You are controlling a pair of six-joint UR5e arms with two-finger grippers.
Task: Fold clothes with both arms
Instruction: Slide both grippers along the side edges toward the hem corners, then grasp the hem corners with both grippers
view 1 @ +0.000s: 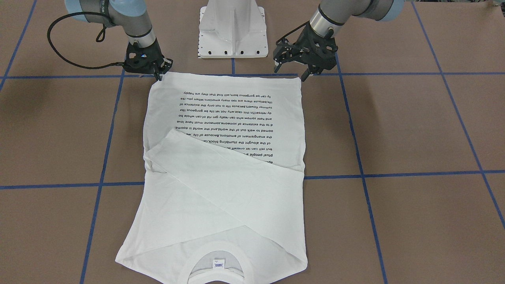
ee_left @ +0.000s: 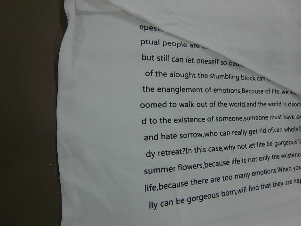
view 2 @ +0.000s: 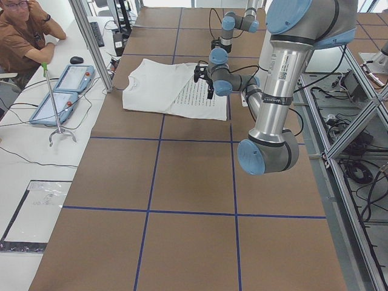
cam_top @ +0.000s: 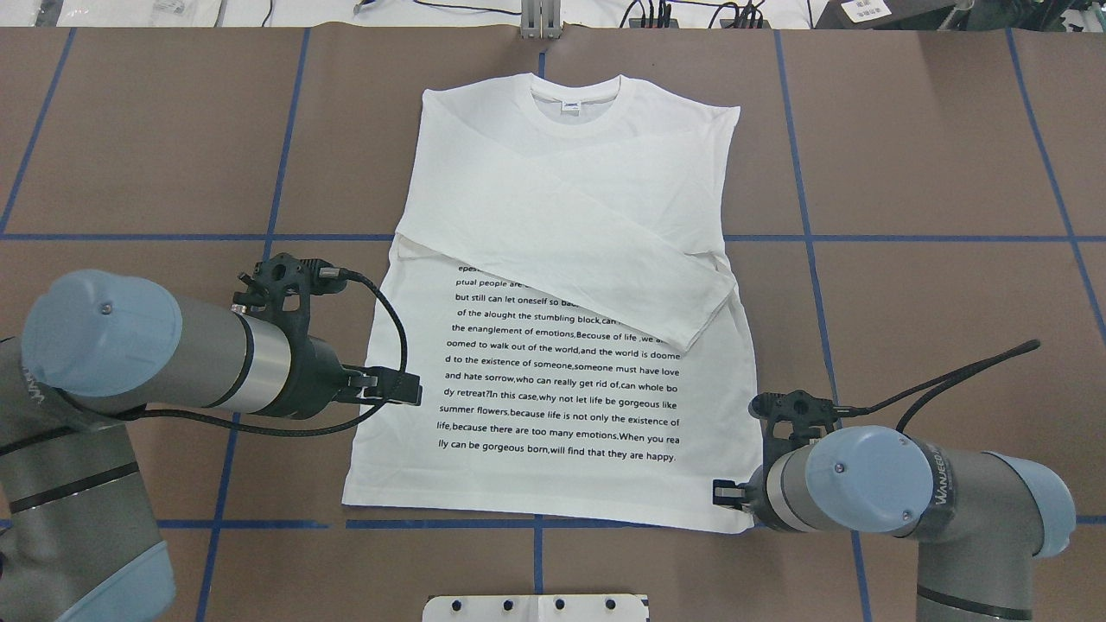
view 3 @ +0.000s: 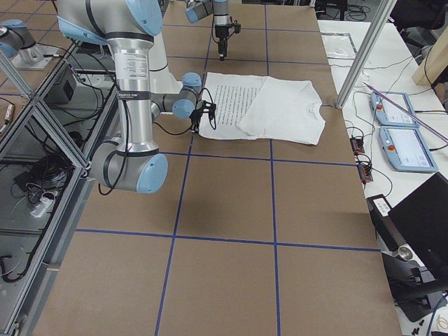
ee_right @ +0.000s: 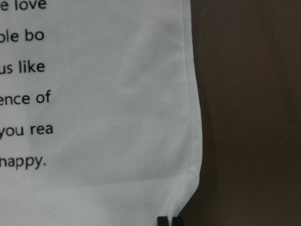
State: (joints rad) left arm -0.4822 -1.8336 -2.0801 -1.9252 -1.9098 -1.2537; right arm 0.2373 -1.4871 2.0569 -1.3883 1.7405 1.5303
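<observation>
T-shirt (view 1: pixel 221 189) corner pinched in right pincer (view 1: pixel 159 74) — left pincer (view 1: pixel 291 71) agape

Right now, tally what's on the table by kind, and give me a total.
shirt: 1
arms: 2, left arm and right arm
base: 1
Total: 4
</observation>
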